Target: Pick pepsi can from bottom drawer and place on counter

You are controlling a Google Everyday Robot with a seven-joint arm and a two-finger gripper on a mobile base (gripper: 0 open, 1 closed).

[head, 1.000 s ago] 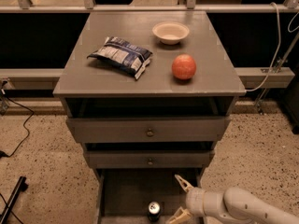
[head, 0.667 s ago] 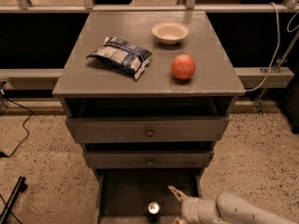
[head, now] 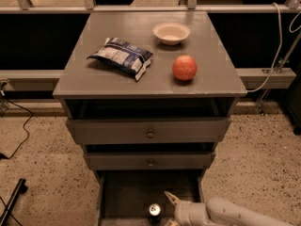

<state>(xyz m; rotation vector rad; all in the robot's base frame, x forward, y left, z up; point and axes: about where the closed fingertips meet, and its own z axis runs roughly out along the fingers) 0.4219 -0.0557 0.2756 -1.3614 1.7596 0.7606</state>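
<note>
The pepsi can [head: 154,211] stands upright on the dark floor of the open bottom drawer [head: 127,194], near its front, with its silver top showing. My gripper [head: 168,211] reaches in from the lower right and sits just right of the can. It is open, with one pale finger [head: 170,198] above and behind the can's right side and the other at the frame's lower edge. It holds nothing. The grey counter [head: 94,79] is the cabinet's top, well above.
On the counter lie a blue-and-white snack bag [head: 123,56], a white bowl [head: 171,32] and a red apple [head: 184,68]. Two shallower knobbed drawers [head: 149,132] are above the open one. A cable [head: 14,121] and a black bar [head: 11,206] lie on the floor at left.
My gripper has moved down and slightly left inside the bottom drawer, from the drawer's right side to just beside the can. The can has not moved.
</note>
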